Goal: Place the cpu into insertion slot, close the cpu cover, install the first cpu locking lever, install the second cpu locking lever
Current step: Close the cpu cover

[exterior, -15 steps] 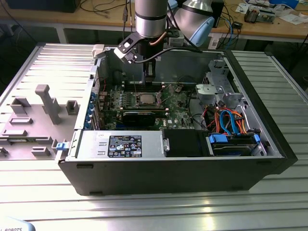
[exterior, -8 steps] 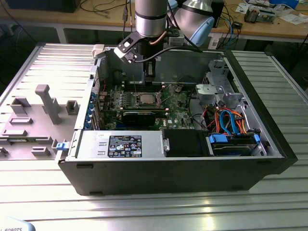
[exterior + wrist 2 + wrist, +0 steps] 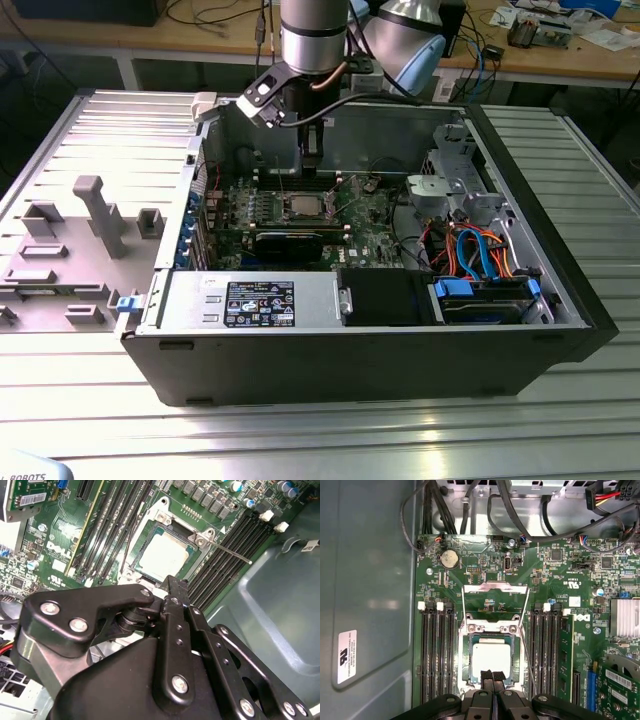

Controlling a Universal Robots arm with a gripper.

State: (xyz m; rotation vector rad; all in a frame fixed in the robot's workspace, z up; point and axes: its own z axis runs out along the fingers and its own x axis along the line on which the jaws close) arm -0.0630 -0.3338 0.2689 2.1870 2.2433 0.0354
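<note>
The cpu (image 3: 491,656) lies flat in the insertion slot (image 3: 466,665) on the green motherboard, its silver-grey top bare; it is also in the second wrist view (image 3: 164,555) and the exterior view (image 3: 305,205). The cpu cover (image 3: 495,587) stands swung open beyond the slot, board showing through its window. Two thin wire locking levers (image 3: 527,652) (image 3: 462,605) are raised beside it; one rod sticks out sideways (image 3: 232,552). My gripper (image 3: 492,676) (image 3: 172,585) (image 3: 312,160) hangs just above the cpu's edge, fingers pressed together with nothing between them.
Black memory slots (image 3: 436,655) (image 3: 545,650) flank the socket. A long black card (image 3: 290,243) lies in front of it. Cables (image 3: 470,510) cross the board's far end. The case wall (image 3: 370,580), power supply (image 3: 250,300) and drive bay (image 3: 480,295) hem the board in.
</note>
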